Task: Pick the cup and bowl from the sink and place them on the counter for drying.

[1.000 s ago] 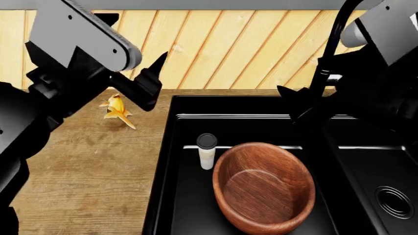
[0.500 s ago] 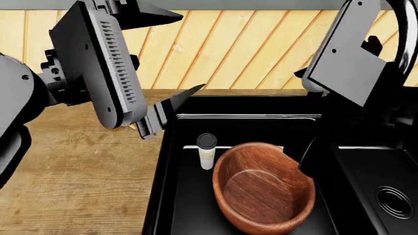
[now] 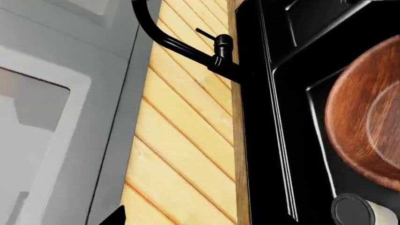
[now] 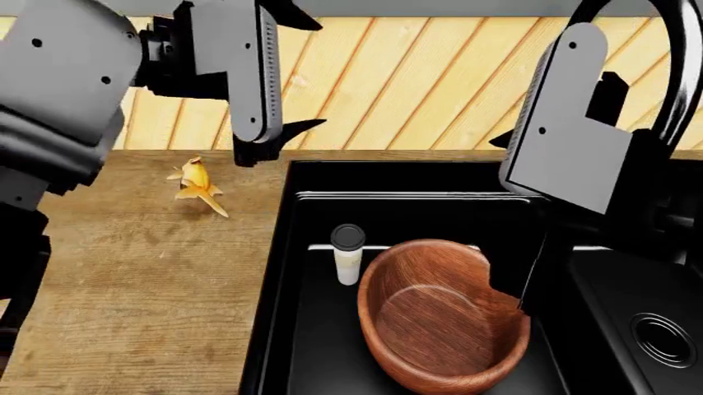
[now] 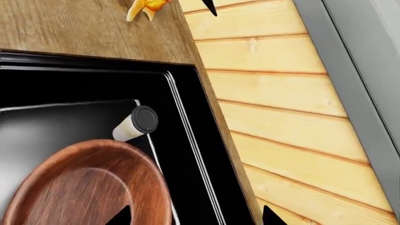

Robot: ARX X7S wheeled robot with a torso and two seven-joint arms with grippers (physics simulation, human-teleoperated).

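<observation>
The white cup (image 4: pixel 347 255) with a black lid stands in the sink's (image 4: pixel 275 271) left basin, close beside the big reddish-brown bowl (image 4: pixel 439 317). My left gripper (image 4: pixel 302 70) hangs open, high over the counter (image 4: pixel 132 280) near the sink's back left corner, holding nothing. My right gripper (image 4: pixel 511 222) is open over the bowl's right rim, its lower fingertip high above the wood. In the right wrist view the gripper (image 5: pixel 196 218) hangs well above the bowl, with the cup (image 5: pixel 134 124) beyond it. The left wrist view catches the bowl (image 3: pixel 368 117) and the cup's lid (image 3: pixel 350 211).
A small orange toy fish (image 4: pixel 197 185) lies on the counter left of the sink. The tall black faucet (image 3: pixel 181 42) rises behind the sink by my right arm. The right basin has a round drain (image 4: pixel 664 337). A plank wall (image 4: pixel 417 82) backs the counter.
My left gripper has risen and swung back from the sink's left edge, uncovering the toy fish. The right arm has shifted slightly left. Cup and bowl have not moved.
</observation>
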